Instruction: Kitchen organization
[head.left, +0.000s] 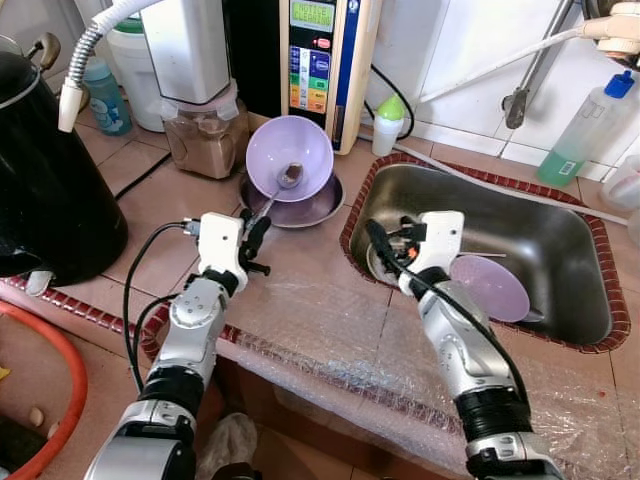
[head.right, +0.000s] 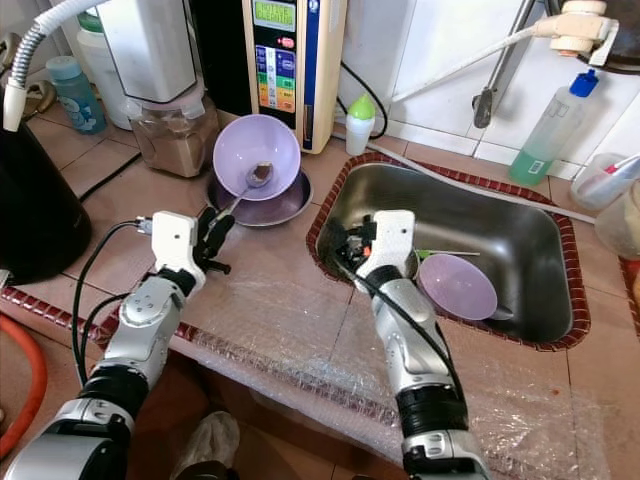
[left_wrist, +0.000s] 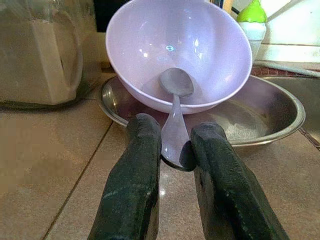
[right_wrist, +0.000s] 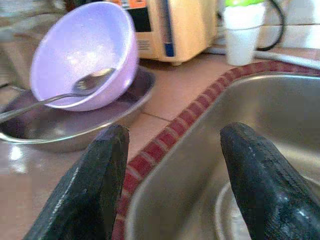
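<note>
Left gripper (left_wrist: 172, 150) clamps the spoon (left_wrist: 176, 107) handle on the desk (head.left: 300, 290); spoon's head sits in tilted purple bowl (head.left: 290, 157) on steel plate (head.left: 318, 212). Right gripper (right_wrist: 172, 170) wide open, empty, over sink (head.left: 560, 240) edge.

Two purple bowls: one (head.left: 289, 152) tilted on the counter, one (head.left: 490, 287) in the sink. One spoon (left_wrist: 176, 112), one steel dish (head.left: 322, 208). Three bottles: blue (head.left: 104, 97) far left, green-capped (head.left: 388, 124) centre, green liquid (head.left: 587, 128) far right.

We see two silver jointed arms with black elbow cuffs, white wrist housings, thin black cables looping alongside, and each tool, left tool (head.left: 255, 236) and right tool (head.left: 385, 247), has two long matte-black fingers.
</note>
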